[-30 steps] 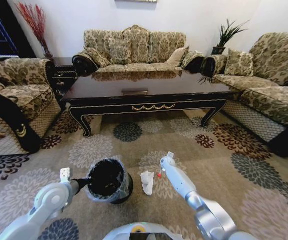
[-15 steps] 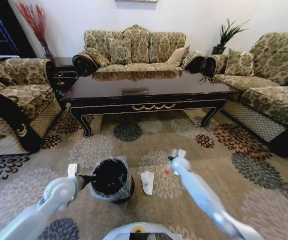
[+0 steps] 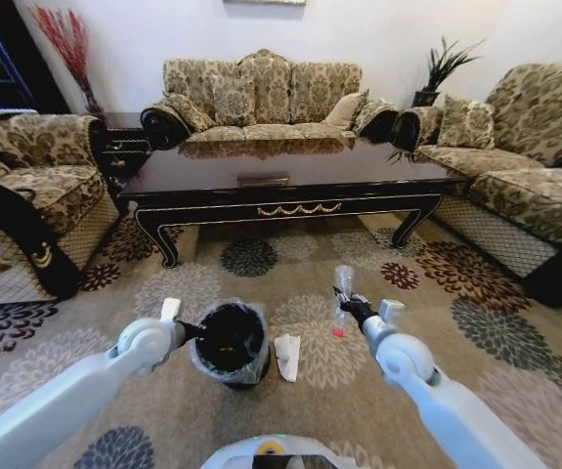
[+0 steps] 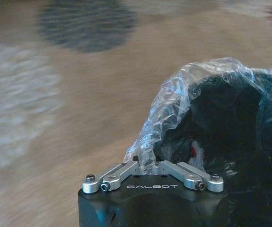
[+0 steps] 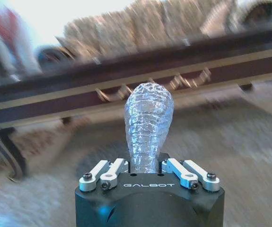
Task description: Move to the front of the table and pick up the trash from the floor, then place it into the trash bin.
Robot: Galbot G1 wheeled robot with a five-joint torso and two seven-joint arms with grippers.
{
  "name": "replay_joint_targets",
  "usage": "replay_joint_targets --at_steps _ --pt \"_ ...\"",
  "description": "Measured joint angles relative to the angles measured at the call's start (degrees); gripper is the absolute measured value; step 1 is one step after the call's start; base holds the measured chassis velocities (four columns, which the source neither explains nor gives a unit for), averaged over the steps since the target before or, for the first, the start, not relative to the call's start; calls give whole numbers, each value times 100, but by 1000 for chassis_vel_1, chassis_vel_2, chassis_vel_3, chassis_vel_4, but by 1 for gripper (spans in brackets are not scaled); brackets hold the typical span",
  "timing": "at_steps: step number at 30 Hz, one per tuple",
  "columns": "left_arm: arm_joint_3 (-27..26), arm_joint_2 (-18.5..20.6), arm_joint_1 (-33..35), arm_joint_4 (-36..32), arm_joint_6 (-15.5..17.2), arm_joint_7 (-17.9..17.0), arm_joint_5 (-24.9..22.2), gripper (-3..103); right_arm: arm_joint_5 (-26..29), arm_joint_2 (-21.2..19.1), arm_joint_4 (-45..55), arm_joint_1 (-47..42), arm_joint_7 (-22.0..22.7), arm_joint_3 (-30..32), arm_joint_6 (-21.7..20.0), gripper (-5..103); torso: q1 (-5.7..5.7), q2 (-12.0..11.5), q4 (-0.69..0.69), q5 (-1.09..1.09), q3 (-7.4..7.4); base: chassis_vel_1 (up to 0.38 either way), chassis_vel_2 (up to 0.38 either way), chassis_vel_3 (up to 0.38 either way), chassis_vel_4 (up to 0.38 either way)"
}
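Head view, near to far. Left gripper (image 3: pixel 191 330) reaches in from the lower left, its tip at the rim of the trash bin (image 3: pixel 230 344), a small round black bin lined with a clear bag, standing on the floor (image 3: pixel 476 342). In the left wrist view the fingers are drawn together on a fold of the clear liner bag (image 4: pixel 173 109) at the bin's rim. Just beside the bin, toward the robot's right, a crumpled white paper wad (image 3: pixel 286 354) lies on the patterned carpet.

Right gripper (image 3: pixel 351 305) is raised above the floor to the right of the paper wad, clamped on a clear plastic bottle (image 3: pixel 342 298); the bottle's red cap (image 3: pixel 338 332) points downward and its base upward, clear of the carpet. In the right wrist view the ribbed bottle stands out between the closed fingers, pointing toward the table.

Beyond both grippers, the table (image 3: pixel 290 176), glossy dark wood with gold scroll ornament on its apron and curved legs, spans the middle ground. Floral sofas (image 3: pixel 261 93) stand behind it and at both sides, with a potted plant (image 3: pixel 442 68) at the far right corner.
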Motion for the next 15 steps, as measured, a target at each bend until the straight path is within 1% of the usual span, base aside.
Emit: replay_joint_targets --at_steps 1,2,4,5,6,7,9,10,11,12,15 --pt "378 -204 -446 99 0 -127 -181 2 -46 11 199 -108 -106 86 135 25 1 0 0 6 0 0 0 0 0" --pt "378 -204 -446 99 0 -127 -181 2 -46 11 199 -108 -106 86 135 25 1 0 0 6 0 0 0 0 0" --pt "741 -452 -938 172 -1 -355 -425 2 10 27 396 -195 -136 173 244 25 1 0 0 6 0 0 0 0 0" --pt "1041 -623 -1345 202 -2 -577 -644 2 166 46 591 -272 -156 251 344 25 1 0 0 4 0 0 0 0 0" --pt "1203 -700 -1529 216 -3 -665 -714 2 249 63 698 -320 -205 291 433 25 1 0 3 8 0 0 0 0 0" --pt "1203 -700 -1529 216 -3 -665 -714 2 249 63 698 -320 -205 291 433 25 1 0 3 8 0 0 0 0 0" --pt "1442 -836 -1757 240 -3 -783 -833 2 315 93 827 -417 -348 336 576 25 1 0 5 7 0 0 0 0 0" --pt "1669 -1016 -1953 291 -2 -864 -956 2 325 149 931 -548 -570 364 748 25 1 0 7 4 0 0 0 0 0" --pt "1835 -1142 -2070 337 0 -885 -1001 2 312 184 963 -633 -670 364 831 25 1 0 6 5 0 0 0 0 0" --pt "1835 -1142 -2070 337 0 -885 -1001 2 312 184 963 -633 -670 364 831 25 1 0 6 5 0 0 0 0 0" --pt "2178 -1490 -2334 470 4 -923 -1054 2 235 270 973 -764 -797 311 925 25 1 0 2 5 0 0 0 0 0"
